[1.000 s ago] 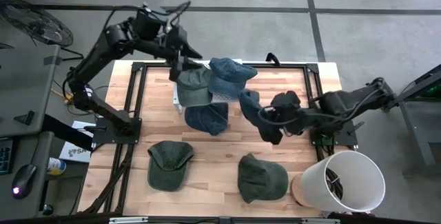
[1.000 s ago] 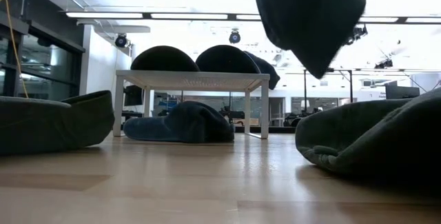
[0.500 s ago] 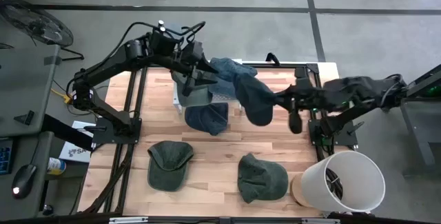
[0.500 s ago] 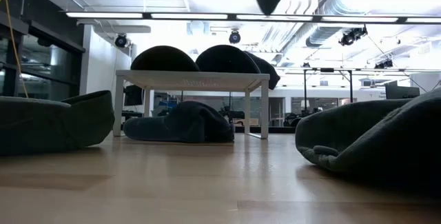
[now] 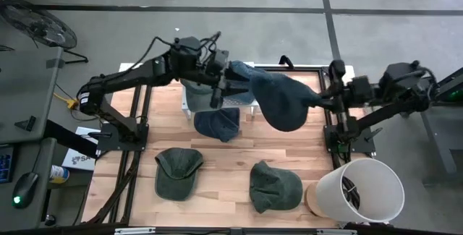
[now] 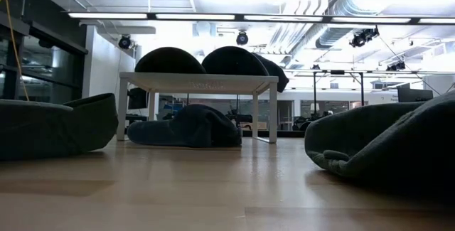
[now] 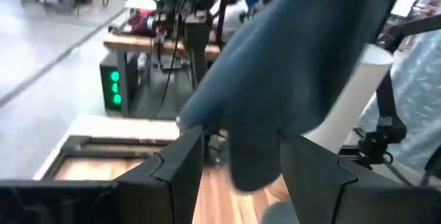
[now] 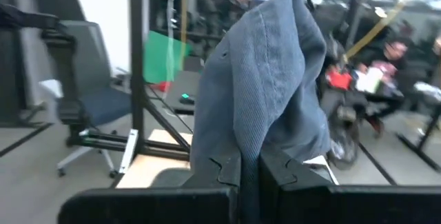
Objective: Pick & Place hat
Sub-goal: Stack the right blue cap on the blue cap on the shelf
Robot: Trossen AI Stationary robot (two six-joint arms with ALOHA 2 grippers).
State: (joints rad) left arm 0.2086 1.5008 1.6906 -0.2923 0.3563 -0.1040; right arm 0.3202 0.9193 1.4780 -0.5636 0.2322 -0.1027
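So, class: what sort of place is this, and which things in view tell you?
Probably a robotics lab or workshop: hats lie on a framed wooden table, exposed ducts cross the ceiling, and an office chair stands beyond.

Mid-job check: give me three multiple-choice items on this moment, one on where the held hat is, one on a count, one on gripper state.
1. Where is the blue hat that the right gripper holds?
A. Lying on the table
B. Lifted above the table, beside the white rack
C. Inside the white bucket

2. How many green hats lie on the near part of the table?
A. Two
B. None
C. Four

3. What is the left gripper doing?
A. Shut on a green hat
B. Parked off the table
C. Open, with the blue hat hanging in front of its fingers

Key: 1 B, the high view shows the hat hanging from the right gripper over the table's middle. 2 A, one green hat and another. 3 C, the left wrist view shows its fingers apart.
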